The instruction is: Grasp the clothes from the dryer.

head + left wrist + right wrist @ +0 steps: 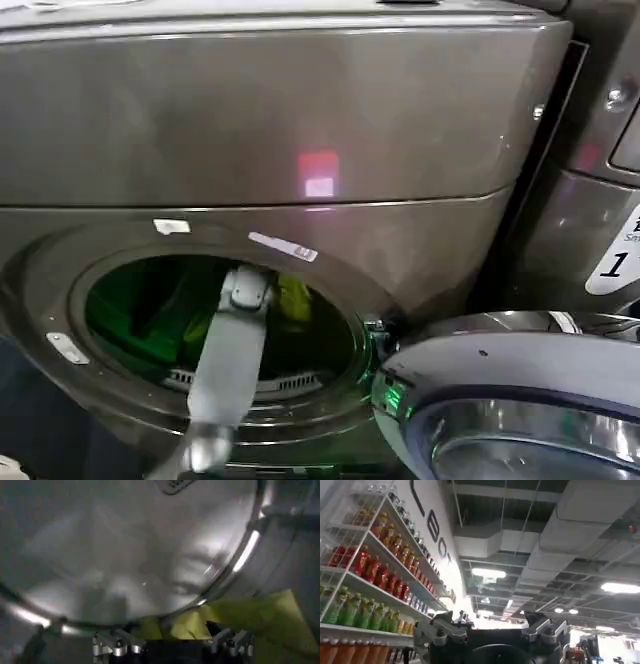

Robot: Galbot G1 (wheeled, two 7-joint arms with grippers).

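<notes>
The dryer (300,120) is a dark grey-bronze front-loader, and its round drum mouth (130,330) stands open. My left arm (225,360) reaches through the mouth into the drum. The clothes (293,298), a yellow-green bundle, lie just beyond the wrist. In the left wrist view the clothes (245,620) rest on the drum floor against the shiny drum wall (125,555). My left gripper (167,630) is open, fingers spread wide, with the near edge of the cloth between them. My right gripper (490,627) is open on nothing, pointing up at the ceiling.
The silver-rimmed glass door (520,400) hangs open at the lower right, close to the mouth. A neighbouring machine (600,150) with a white "1" sticker (618,262) stands at the right. Shelves of bottles (365,575) show in the right wrist view.
</notes>
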